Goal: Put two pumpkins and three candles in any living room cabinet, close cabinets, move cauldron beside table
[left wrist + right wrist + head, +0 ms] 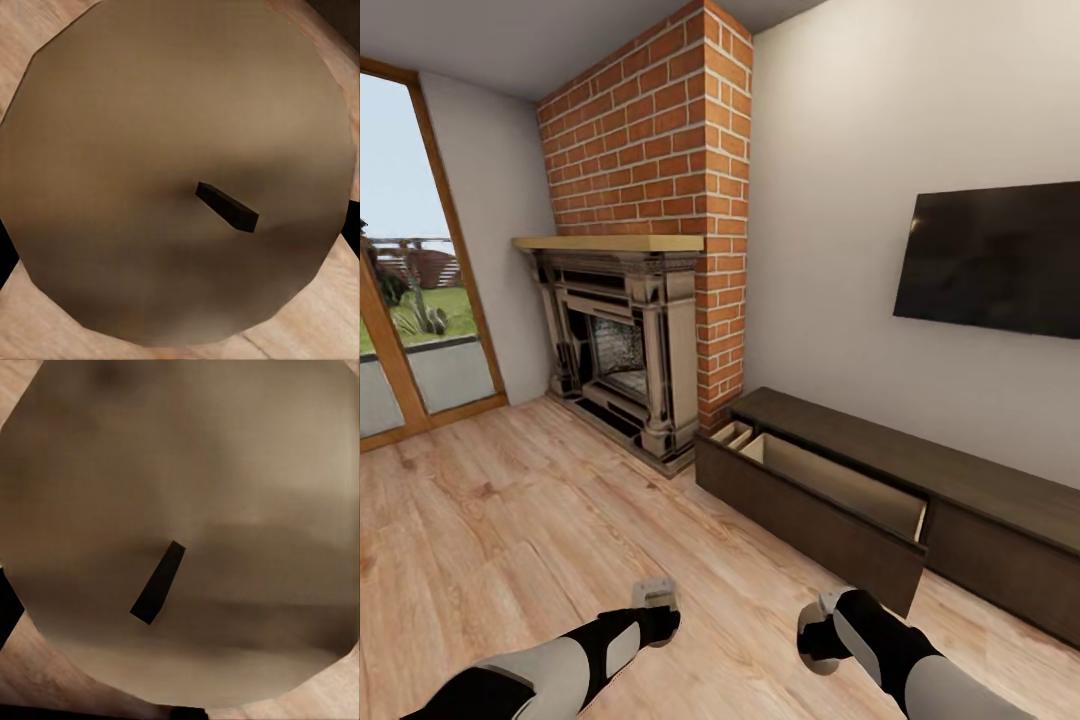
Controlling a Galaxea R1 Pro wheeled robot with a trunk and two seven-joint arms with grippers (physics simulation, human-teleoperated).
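Note:
A grey-tan candle (150,187) with a short dark wick sits right in front of the left wrist camera, and my left gripper (657,600) is shut on it low over the floor. A second candle (187,510) is held the same way in my right gripper (822,615). In the head view both candles show as small pale stubs, one (653,590) at the left hand and one (828,602) at the right. Ahead and to the right stands the long dark brown cabinet (1000,490), with its left drawer (830,530) pulled out. The pumpkins, cauldron and table are out of view.
The ornate grey fireplace (625,350) in red brick stands left of the cabinet. A black TV (995,258) hangs on the wall above it. A tall window (410,300) is at the far left. Light wood floor (540,520) lies between me and the drawer.

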